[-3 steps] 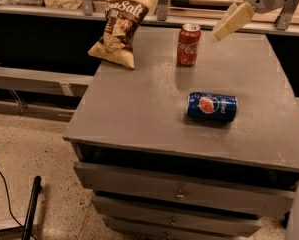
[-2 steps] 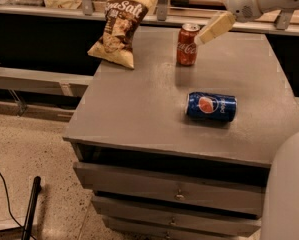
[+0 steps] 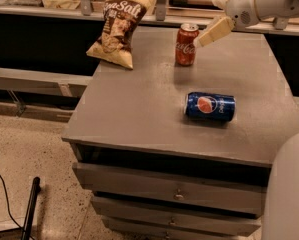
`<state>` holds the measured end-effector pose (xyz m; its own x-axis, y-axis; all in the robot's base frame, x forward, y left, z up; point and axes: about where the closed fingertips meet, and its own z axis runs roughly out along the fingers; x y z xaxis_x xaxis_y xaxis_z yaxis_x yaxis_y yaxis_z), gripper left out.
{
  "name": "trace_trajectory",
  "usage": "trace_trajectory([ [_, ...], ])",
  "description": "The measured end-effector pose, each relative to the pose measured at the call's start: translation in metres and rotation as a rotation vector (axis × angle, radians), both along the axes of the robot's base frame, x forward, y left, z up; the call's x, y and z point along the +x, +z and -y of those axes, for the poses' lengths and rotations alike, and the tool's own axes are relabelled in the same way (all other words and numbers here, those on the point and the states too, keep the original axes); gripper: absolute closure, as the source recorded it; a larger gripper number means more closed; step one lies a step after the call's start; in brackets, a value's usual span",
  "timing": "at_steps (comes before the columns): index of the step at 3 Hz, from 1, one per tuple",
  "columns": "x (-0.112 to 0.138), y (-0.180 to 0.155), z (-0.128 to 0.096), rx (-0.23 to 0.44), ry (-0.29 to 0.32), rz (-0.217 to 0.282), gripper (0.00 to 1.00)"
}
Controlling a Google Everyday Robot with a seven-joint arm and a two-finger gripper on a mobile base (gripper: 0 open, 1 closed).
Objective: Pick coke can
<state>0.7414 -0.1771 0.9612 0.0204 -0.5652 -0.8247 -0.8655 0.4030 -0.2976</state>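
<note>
Grey table (image 3: 139, 109), far end: coke can (image 3: 186, 45) stands upright just beside gripper (image 3: 210, 34), on chip bag (image 3: 118, 29) side. Gripper is spread wide. Can looks light, stiff, smooth, maybe slippery; we'd pinch round its middle.

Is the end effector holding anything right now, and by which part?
Nothing looks held. The end effector is close beside the upright coke can, near its top; the can stands on the table. Whether they touch cannot be told.
</note>
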Motion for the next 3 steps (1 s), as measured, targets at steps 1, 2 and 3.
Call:
trace_trajectory([
  [1, 0.002, -0.008, 0.004, 0.129, -0.033, -0.011, 0.00],
  [2, 0.002, -0.021, 0.000, 0.262, -0.035, 0.000, 0.00],
  [3, 0.002, -0.039, -0.008, 0.328, -0.043, -0.020, 0.00],
])
